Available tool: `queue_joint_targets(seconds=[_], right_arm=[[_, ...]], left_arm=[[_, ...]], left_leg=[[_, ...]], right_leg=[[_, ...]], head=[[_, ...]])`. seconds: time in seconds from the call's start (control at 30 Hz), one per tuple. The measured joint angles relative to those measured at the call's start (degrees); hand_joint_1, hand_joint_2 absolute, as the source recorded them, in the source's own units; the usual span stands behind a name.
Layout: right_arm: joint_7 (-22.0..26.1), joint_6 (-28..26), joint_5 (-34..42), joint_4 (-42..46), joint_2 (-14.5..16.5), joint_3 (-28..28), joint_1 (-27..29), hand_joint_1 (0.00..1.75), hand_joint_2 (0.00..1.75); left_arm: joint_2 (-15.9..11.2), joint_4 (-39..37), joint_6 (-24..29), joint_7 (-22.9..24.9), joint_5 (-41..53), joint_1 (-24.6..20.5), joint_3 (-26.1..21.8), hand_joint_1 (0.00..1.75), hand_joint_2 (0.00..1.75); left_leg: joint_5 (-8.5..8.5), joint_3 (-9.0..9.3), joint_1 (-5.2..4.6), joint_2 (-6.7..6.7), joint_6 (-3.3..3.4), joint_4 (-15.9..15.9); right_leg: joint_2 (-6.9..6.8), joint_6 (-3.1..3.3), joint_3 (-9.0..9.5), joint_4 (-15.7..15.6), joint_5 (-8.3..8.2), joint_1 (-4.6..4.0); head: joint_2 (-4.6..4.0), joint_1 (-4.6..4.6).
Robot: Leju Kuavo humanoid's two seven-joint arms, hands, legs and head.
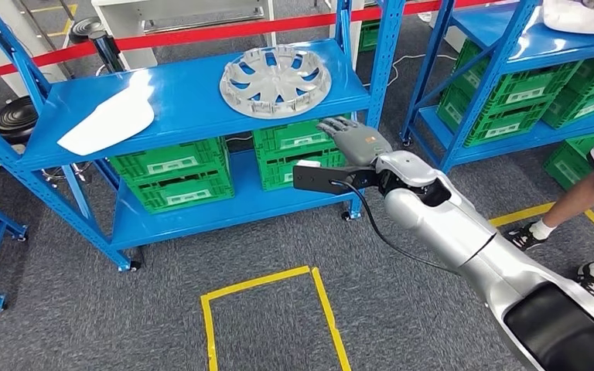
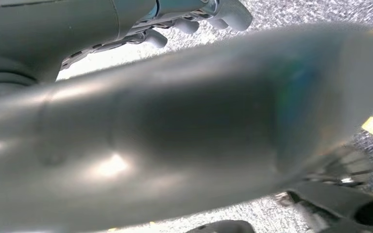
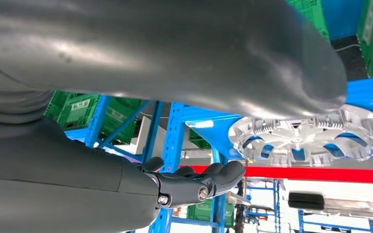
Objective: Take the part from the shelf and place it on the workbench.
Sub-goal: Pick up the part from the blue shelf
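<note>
While the silver wheel cover [image 1: 276,79] lies flat on the blue shelf [image 1: 186,100], the right robot hand [image 1: 349,139] is held empty just below it, fingers spread

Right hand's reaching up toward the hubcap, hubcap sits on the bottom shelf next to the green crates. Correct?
Not quite. The hubcap lies on the top shelf of the blue rack, above the green crates, not beside them; the head view shows it. The rest holds: the right hand reaches up toward it, open and not touching.
</note>
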State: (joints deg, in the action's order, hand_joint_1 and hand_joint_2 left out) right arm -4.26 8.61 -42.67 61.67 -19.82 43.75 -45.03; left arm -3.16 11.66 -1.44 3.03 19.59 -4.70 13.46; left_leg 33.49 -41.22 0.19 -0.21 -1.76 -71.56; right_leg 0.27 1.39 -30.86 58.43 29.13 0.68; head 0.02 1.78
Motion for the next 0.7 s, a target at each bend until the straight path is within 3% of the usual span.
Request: queue_joint_targets(seconds=[0.1, 0.13, 0.17, 0.27, 0.33, 0.4, 0.47, 0.5, 0.53, 0.6, 0.63, 0.67, 0.7], right_arm=[[-0.02, 0.02, -0.08, 0.01, 0.04, 0.01, 0.21, 0.0, 0.0], [-0.02, 0.02, -0.18, 0.03, 0.07, 0.02, 0.32, 0.0, 0.0], [-0.04, 0.01, -0.37, 0.05, 0.1, -0.03, 0.47, 0.0, 0.0], [-0.07, -0.04, -1.13, 0.26, 0.16, -0.57, 0.62, 0.0, 0.0], [-0.04, 0.02, -1.54, 0.34, 0.27, -0.85, 0.47, 0.0, 0.0], [-0.02, 0.15, -1.84, 0.29, 0.36, -0.91, 0.62, 0.0, 0.0], [0.07, 0.31, -2.01, 0.22, 0.38, -0.91, 0.91, 0.0, 0.0], [0.14, 0.37, -2.08, 0.18, 0.39, -0.93, 0.94, 0.0, 0.0], [0.22, 0.45, -2.15, 0.12, 0.4, -0.96, 0.89, 0.0, 0.0], [0.35, 0.6, -2.25, -0.13, 0.43, -1.03, 0.76, 0.0, 0.0], [0.38, 0.73, -2.3, -0.31, 0.5, -1.05, 0.72, 0.0, 0.0], [0.43, 0.83, -2.33, -0.49, 0.57, -1.07, 0.69, 0.0, 0.0], [0.48, 0.91, -2.36, -0.65, 0.71, -1.09, 0.58, 0.0, 0.0]], left_arm=[[0.01, -0.05, 0.0, 0.0, 0.01, 0.21, -0.01, 0.0, 0.0], [0.03, -0.07, 0.02, 0.01, 0.01, 0.28, -0.02, 0.0, 0.0], [0.05, -0.08, 0.06, 0.02, 0.01, 0.35, -0.02, 0.0, 0.0], [0.18, 0.04, 0.31, 0.03, 0.01, 0.24, -0.04, 0.0, 0.0], [0.24, 0.11, 0.45, 0.03, 0.01, 0.0, -0.16, 0.0, 0.0], [0.24, 0.1, 0.52, 0.03, 0.01, -0.1, -0.32, 0.0, 0.0], [0.35, 0.1, 0.52, 0.04, 0.01, -0.02, -0.37, 0.0, 0.0], [0.43, 0.1, 0.52, 0.04, 0.02, 0.01, -0.37, 0.0, 0.0], [0.5, 0.1, 0.52, 0.04, 0.03, 0.01, -0.37, 0.0, 0.0], [0.61, 0.09, 0.52, 0.03, 0.08, 0.04, -0.39, 0.0, 0.0], [0.64, 0.1, 0.53, 0.06, 0.1, -0.03, -0.4, 0.0, 0.0], [0.64, 0.11, 0.55, 0.09, 0.13, -0.05, -0.41, 0.0, 0.0], [0.63, 0.13, 0.59, 0.12, 0.14, -0.14, -0.43, 0.0, 0.0]], left_leg=[[-8.39, 1.96, -0.31, -0.01, 0.96, 10.2], [-10.15, 2.47, -0.5, -0.02, 1.26, 11.92], [-10.74, 2.8, -0.63, -0.04, 1.53, 12.59], [-9.69, 4.54, -0.52, -0.21, 2.56, 13.09], [-8.85, 5.93, -0.28, -0.32, 3.15, 13.45], [-7.65, 7.17, -0.22, -0.42, 3.4, 13.49], [-6.23, 8.76, -0.21, -0.59, 3.31, 13.48], [-5.47, 9.7, -0.21, -0.69, 3.19, 13.47], [-4.65, 10.76, -0.2, -0.75, 3.05, 13.46], [-3.01, 12.35, -0.26, -0.89, 2.65, 13.37], [-2.19, 12.84, -0.34, -0.93, 2.35, 13.34], [-1.76, 13.31, -0.41, -0.98, 1.97, 13.15], [-1.63, 13.85, -0.47, -1.0, 1.56, 12.91]], right_leg=[[0.09, -0.38, 2.19, 0.01, 1.98, -0.22], [0.17, -0.7, 2.6, -0.12, 2.52, -0.25], [0.24, -1.08, 2.94, -0.02, 2.77, -0.3], [0.17, -2.03, 2.14, 2.79, 1.98, -0.22], [0.02, -2.44, -1.78, 8.76, 1.64, -0.15], [-0.01, -2.86, -7.19, 15.01, 3.93, -0.09], [-0.02, -3.12, -10.83, 16.53, 6.51, -0.04], [-0.03, -3.08, -11.36, 14.86, 6.24, -0.04], [-0.04, -2.94, -11.15, 11.69, 4.34, -0.05], [-0.16, -2.45, -10.07, 4.33, -2.71, -0.2], [-0.18, -2.16, -9.58, 1.92, -5.46, -0.37], [-0.15, -1.77, -9.26, 0.73, -7.0, -0.47], [-0.1, -1.35, -8.93, 0.56, -6.85, -0.58]], head=[[0.0, 0.0], [0.0, 0.0], [0.0, 0.0], [0.0, 0.05], [0.0, 0.23], [0.0, 0.39], [0.0, 0.44], [0.0, 0.45], [0.0, 0.45], [0.0, 0.4], [0.0, 0.38], [0.0, 0.35], [0.0, 0.32]])
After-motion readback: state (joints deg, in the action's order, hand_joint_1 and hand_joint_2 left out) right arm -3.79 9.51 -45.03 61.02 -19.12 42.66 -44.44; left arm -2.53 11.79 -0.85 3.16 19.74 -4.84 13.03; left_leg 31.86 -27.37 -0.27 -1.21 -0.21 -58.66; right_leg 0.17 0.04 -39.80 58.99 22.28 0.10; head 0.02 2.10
